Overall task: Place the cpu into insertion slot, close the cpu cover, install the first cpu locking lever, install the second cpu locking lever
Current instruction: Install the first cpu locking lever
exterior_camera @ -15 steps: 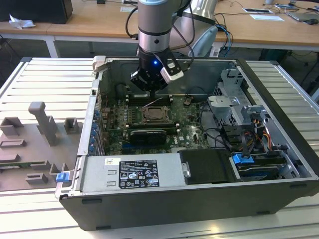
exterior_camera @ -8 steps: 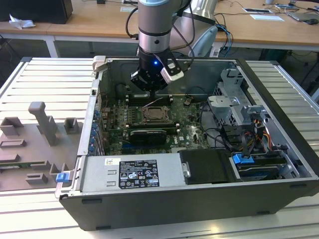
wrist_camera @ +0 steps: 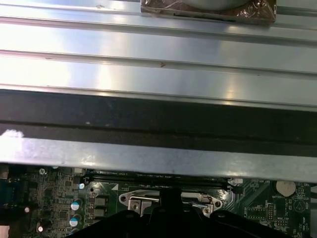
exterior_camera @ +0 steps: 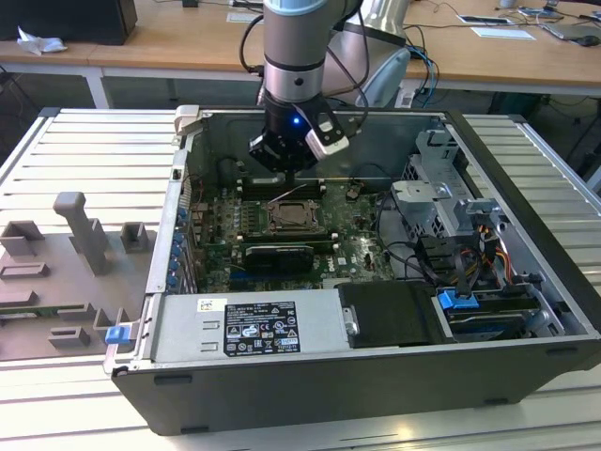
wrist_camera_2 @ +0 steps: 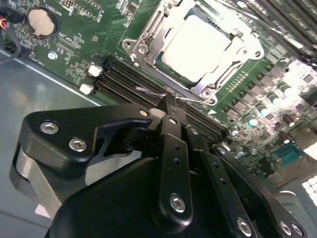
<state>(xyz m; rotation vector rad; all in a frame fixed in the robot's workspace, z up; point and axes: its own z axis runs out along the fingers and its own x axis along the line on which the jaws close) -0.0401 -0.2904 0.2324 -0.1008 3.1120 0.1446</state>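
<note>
One thing we kept worrying about was the thin wire lever right at the tip of the gripper, next to the long black memory slots. The fingers looked pinched narrow, pretty much together, and the wire seemed to sit at or between the tips — but whether they really had hold of it, we couldn't tell. If the grip was only glancing, we figured the springy wire could pop free and snap back, or the tips could scrape the memory slots.

The cpu sat pale and square inside the insertion slot, and the cpu cover lay down around it as a metal frame, so that part looked done.

From the exterior view the gripper hovered just behind the socket — its tips were lost against the dark board. We couldn't make out any lever hook or catch either.
</note>
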